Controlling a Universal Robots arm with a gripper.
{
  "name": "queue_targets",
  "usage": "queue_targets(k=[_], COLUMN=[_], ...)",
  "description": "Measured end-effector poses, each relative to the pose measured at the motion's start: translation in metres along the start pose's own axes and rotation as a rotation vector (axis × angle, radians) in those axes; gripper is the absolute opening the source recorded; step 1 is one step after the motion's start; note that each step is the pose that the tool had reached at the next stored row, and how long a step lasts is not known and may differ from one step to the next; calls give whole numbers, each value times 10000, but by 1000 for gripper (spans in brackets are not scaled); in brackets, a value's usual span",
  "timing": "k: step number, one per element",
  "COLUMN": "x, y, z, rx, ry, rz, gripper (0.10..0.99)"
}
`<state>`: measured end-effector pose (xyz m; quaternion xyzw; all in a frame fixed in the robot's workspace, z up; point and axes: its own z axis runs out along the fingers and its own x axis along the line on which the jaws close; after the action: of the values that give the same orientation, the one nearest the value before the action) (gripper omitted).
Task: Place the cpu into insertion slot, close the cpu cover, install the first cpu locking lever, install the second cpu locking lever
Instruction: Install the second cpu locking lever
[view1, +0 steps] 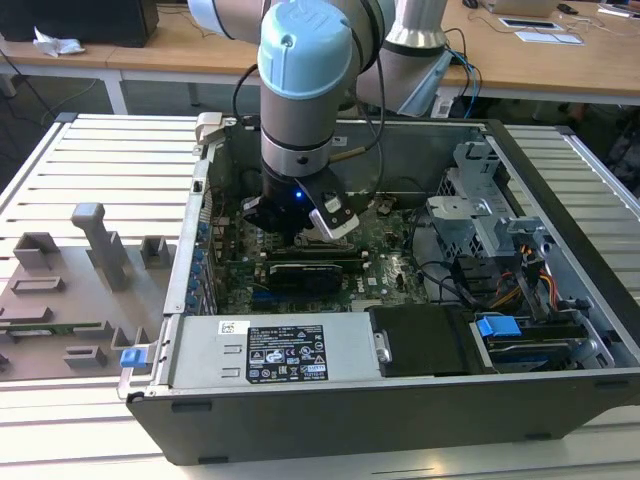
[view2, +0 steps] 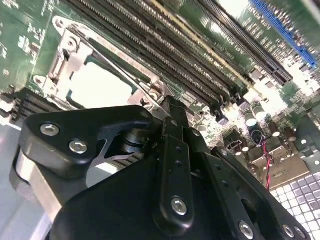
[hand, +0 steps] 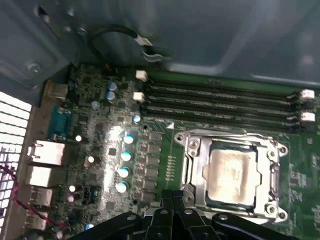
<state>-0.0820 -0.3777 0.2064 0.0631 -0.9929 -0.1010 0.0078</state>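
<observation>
The cpu (hand: 231, 172) lies flat in the insertion slot (hand: 186, 145) on the green board, its pale metal top showing through the window of the cpu cover (hand: 196, 167). The cover is down over it, as also seen in the second wrist view on the cpu (view2: 100, 82) and cpu cover (view2: 62, 60). A thin metal locking lever (view2: 125, 67) runs slanted across one side of the cover. My gripper (hand: 175, 200) is shut, with nothing seen between its black fingers, its tips at a corner of the socket by the lever's end (view2: 167, 107). In the exterior view the gripper (view1: 300, 228) hangs low inside the open computer case.
Long memory slots (hand: 220, 102) run beside the socket, with capacitors (hand: 125, 155) and rear ports (hand: 45, 150) nearby. The case wall (hand: 200, 35) rises close behind. A power supply (view1: 280, 350), a drive cage (view1: 480, 215) and cables (view1: 520, 280) crowd the case; a grey fixture board (view1: 70, 290) lies outside it.
</observation>
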Motion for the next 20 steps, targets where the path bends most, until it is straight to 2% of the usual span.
queue_targets(k=[1, 3, 6, 7, 8, 9, 12, 14, 15, 17, 19, 20], x=[2, 2, 2, 2, 3, 3, 3, -28, -121, -229, -376, -381], y=[0, 1, 24, 42, 82, 103, 104, 100, 89, 75, 56, 42], z=[4, -2, -114, -203, -394, -499, -503, -505, -506, -509, -513, -516], rx=[-52, -51, -50, -51, -50, -51, -51, -49, -52, -54, -54, -54], ry=[3, 17, 10, 9, 9, 8, 9, 13, 18, 36, 53, 53], rz=[-56, -134, -154, -154, -153, -153, -154, -155, -151, -148, -145, -144], gripper=[106, 106, 106, 106, 106, 106, 106, 106, 106, 106, 106, 106])
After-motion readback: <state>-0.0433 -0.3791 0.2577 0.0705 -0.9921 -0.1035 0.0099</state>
